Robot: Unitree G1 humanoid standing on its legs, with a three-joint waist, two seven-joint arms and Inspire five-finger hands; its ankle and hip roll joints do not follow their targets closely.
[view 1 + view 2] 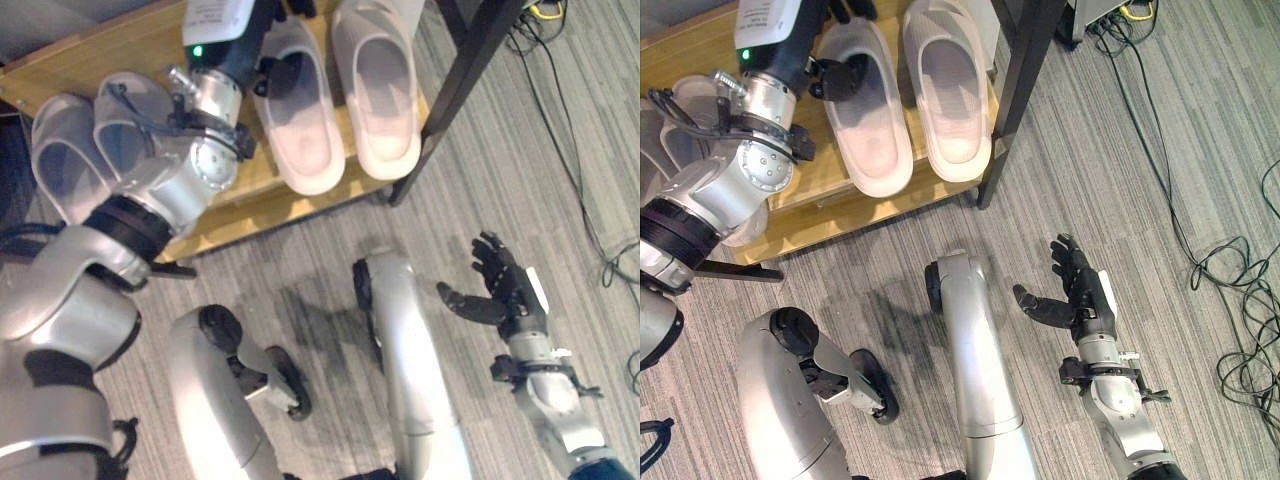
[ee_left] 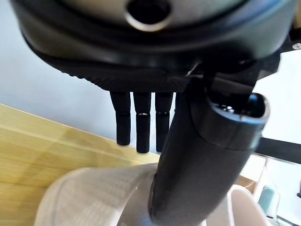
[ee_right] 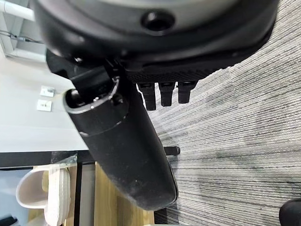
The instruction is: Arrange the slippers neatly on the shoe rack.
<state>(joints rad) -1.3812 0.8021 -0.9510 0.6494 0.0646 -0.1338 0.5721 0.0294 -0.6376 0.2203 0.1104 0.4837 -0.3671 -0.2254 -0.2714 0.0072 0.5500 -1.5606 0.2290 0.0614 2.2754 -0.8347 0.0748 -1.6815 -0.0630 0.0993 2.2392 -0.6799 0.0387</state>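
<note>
Two pale pink slippers (image 1: 300, 110) (image 1: 378, 90) lie side by side on the wooden shoe rack shelf (image 1: 110, 50), heels toward me. Two grey slippers (image 1: 65, 150) (image 1: 130, 125) lie on the same shelf further left, partly hidden by my left arm. My left hand (image 1: 255, 50) reaches over the left pink slipper (image 2: 94, 197); its fingers (image 2: 141, 122) are bent and its thumb (image 2: 202, 155) rests at the slipper's opening. My right hand (image 1: 505, 290) hovers open above the carpet, away from the rack, holding nothing.
A black rack post (image 1: 460, 80) slants down just right of the pink slippers. Grey striped carpet (image 1: 520, 160) stretches in front of the rack and to its right. The shelf's front edge (image 1: 270, 205) runs just below the slippers.
</note>
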